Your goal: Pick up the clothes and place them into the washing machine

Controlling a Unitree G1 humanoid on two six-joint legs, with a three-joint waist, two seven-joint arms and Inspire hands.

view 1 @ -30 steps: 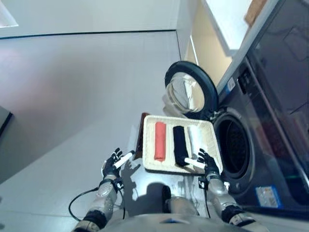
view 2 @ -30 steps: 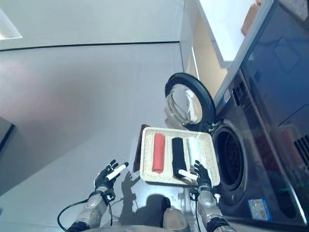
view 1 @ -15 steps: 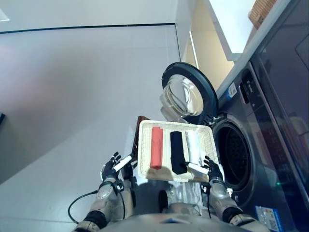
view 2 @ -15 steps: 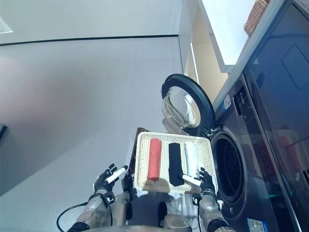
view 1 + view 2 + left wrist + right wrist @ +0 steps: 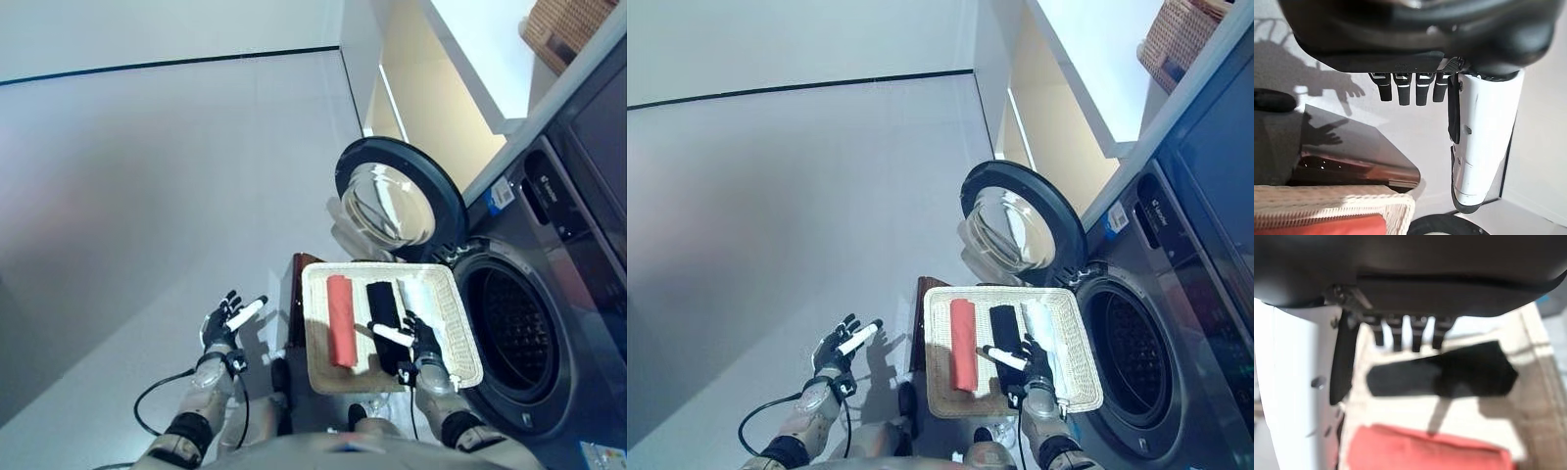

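Observation:
A pale wicker tray (image 5: 462, 338) holds three rolled clothes side by side: red (image 5: 340, 321), black (image 5: 383, 304) and white (image 5: 417, 297). My right hand (image 5: 423, 347) hovers open over the near end of the black roll (image 5: 1449, 377), holding nothing; the red roll (image 5: 1425, 450) lies beside it. My left hand (image 5: 223, 321) is open and empty above the floor, left of the tray, whose corner (image 5: 1352, 205) shows in the left wrist view. The dark washing machine's drum (image 5: 514, 328) gapes just right of the tray.
The machine's round door (image 5: 397, 201) stands swung open behind the tray. A dark brown stand (image 5: 297, 294) sticks out under the tray's left side. A wicker basket (image 5: 573, 24) sits on the white counter beside the machine. Grey floor spreads to the left.
The camera has moved, shifting the whole picture. My right hand now sits over the black roll's near end instead of the tray's near right corner. Both hands remain open.

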